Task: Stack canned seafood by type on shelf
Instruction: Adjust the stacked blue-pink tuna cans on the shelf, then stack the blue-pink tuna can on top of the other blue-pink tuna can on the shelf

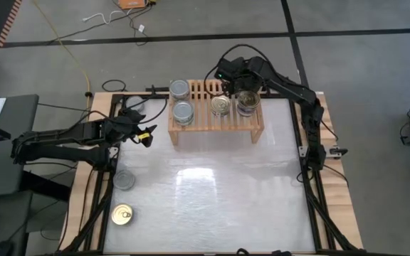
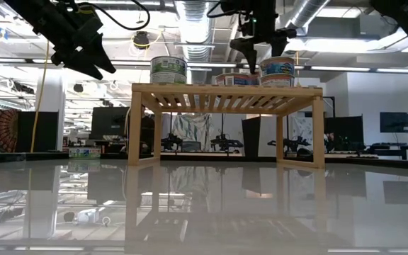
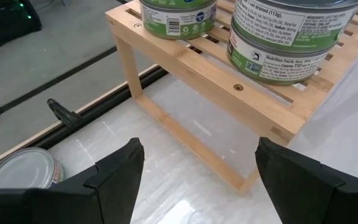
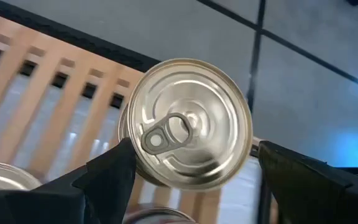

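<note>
The light-wood shelf (image 1: 216, 125) stands at the table's far middle. Its left end carries silver-topped cans (image 1: 183, 112) (image 1: 180, 89) with green labels (image 3: 291, 37). Toward its right end sit a gold-topped can (image 1: 221, 106) and a stack (image 1: 248, 102) topped by a gold pull-ring can (image 4: 188, 121). My right gripper (image 4: 194, 177) is open above that stack, one finger on either side of the top can. My left gripper (image 3: 197, 180) hovers open over the table, left of the shelf's near left leg. A silver-topped can (image 1: 124, 179) and a gold-topped can (image 1: 122, 215) rest on the table at near left. My right gripper comes from above, pointing down, with its fingers (image 4: 114, 177) at either side of the top can's rim (image 4: 135, 149). I cannot tell whether they touch it. The can lies level on the can beneath it.
Another silver-topped can (image 3: 20, 174) stands near the table's left edge, beside the left gripper. Black frame rails (image 1: 312, 178) and wooden planks border the table. The glossy middle and right of the table (image 1: 219, 192) hold no objects.
</note>
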Robot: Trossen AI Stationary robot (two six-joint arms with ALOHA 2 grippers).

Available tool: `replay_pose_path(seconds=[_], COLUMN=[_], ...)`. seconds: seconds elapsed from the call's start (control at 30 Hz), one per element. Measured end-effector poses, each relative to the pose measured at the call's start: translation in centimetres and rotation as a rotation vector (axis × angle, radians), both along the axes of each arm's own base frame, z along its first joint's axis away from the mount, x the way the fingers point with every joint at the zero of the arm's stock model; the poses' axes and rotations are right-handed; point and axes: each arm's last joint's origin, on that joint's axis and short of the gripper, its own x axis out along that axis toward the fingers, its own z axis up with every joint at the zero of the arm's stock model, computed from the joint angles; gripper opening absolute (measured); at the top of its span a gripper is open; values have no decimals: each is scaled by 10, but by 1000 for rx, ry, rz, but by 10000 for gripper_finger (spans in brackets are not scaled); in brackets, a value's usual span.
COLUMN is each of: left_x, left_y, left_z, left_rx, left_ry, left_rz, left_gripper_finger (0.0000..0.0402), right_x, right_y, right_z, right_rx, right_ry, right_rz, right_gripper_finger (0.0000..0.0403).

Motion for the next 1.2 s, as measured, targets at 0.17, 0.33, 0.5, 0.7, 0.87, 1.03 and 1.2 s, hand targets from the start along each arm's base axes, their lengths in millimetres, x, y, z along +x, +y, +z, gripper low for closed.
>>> replay_pose_path(seconds=[0.17,0.33,0.5,0.7,0.87,1.03,1.2], left_x=[0,0,0,0,0,0,2], left_y=[0,0,0,0,0,0,-4], left_z=[0,0,0,0,0,0,-1], left_rx=[0,0,0,-1,-13,-25,-105], left_ry=[1,1,1,1,-12,-16,-44], left_rz=[0,0,0,0,8,-4,-81], left_gripper_finger=[297,297,297,297,297,297,297], right_x=[-1,-1,-1,-5,-3,2,12], right_y=[-1,-1,-1,19,51,94,148], right_z=[0,1,1,16,28,35,34], right_rx=[-6,-18,-23,-40,4,109,161], right_ry=[-1,5,6,-35,-98,-172,-241], right_rz=[-6,-10,-10,36,134,272,345], right_gripper_finger=[360,360,360,360,360,360,360])
